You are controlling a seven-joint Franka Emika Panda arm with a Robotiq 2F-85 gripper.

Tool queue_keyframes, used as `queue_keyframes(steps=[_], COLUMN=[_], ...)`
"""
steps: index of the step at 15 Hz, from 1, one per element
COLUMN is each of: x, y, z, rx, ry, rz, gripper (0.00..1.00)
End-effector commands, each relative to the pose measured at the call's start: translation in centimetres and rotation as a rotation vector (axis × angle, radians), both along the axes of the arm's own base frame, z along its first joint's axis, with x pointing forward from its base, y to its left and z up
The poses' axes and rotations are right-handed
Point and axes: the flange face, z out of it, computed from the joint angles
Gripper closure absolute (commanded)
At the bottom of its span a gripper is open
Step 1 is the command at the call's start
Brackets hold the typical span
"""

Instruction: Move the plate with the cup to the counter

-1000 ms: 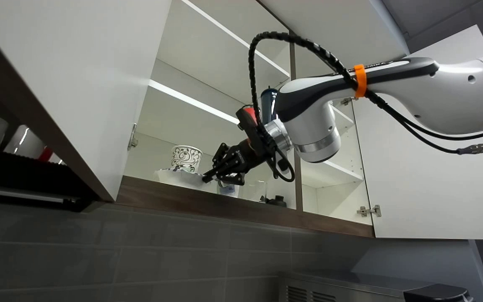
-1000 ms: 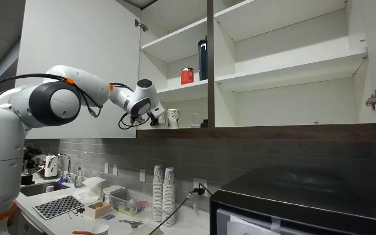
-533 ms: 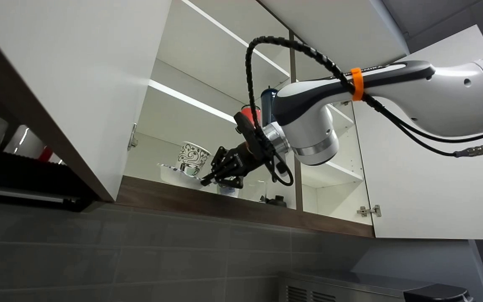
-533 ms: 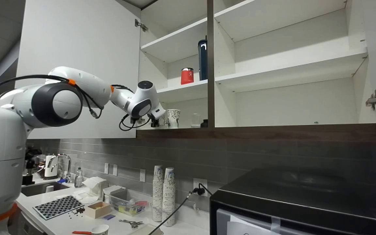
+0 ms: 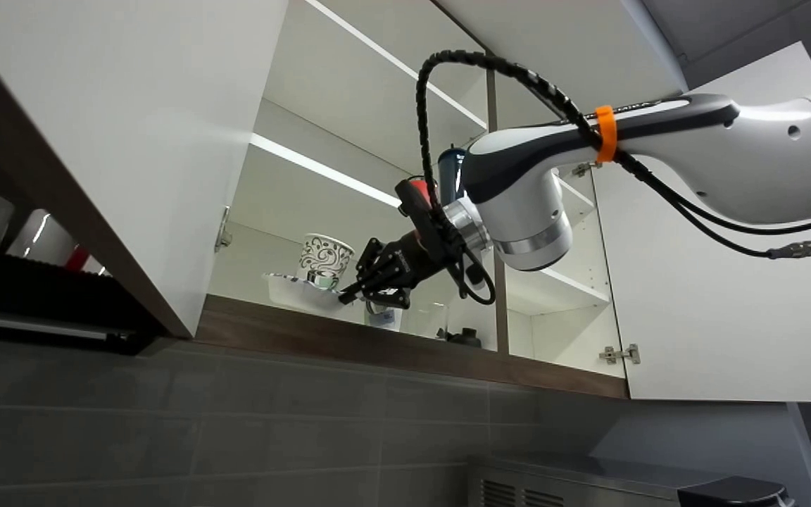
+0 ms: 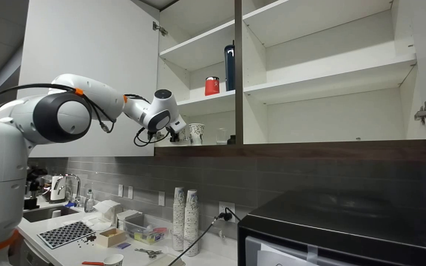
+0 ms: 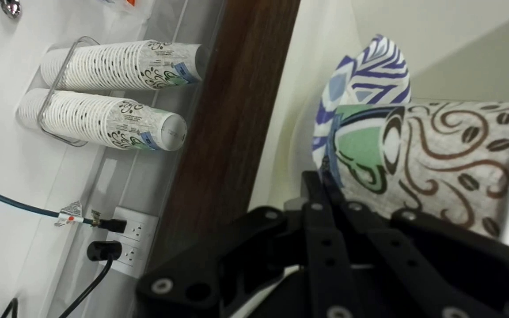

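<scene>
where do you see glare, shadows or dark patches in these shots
Wrist view: the gripper is dark, almost a silhouette, while print on the cup reads clearly; a diagonal shadow edge crosses the cabinet interior. In an exterior view, a glint on a white mug; in an exterior view, a faint reflection on top of the black appliance.

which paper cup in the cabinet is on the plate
The cup at right in the wrist view, sitting on the plate pinched by the gripper; the other paper cup stands beside the plate.

Bright cabinet point(image 5: 338, 134) above dim backsplash point(image 5: 272, 422)
</scene>
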Motion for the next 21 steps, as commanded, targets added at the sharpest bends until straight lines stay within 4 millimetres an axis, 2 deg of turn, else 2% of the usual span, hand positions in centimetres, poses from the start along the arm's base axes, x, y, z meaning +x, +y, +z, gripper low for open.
queue_keyframes(steps=[1, 5, 11, 15, 21], x=[-2.3, -4.7, -8.9, -11.6, -14.7], y=[0.2, -0.2, -1.1, -1.5, -2.0], z=[1.2, 2.4, 2.8, 1.6, -2.2], rx=[-0.024, -0.053, -0.069, -0.107, -0.195], ry=[0.006, 0.024, 0.09, 0.107, 0.137], rz=[0.007, 0.038, 0.116, 0.172, 0.246], gripper=[1.0, 1.0, 1.0, 1.0, 1.0])
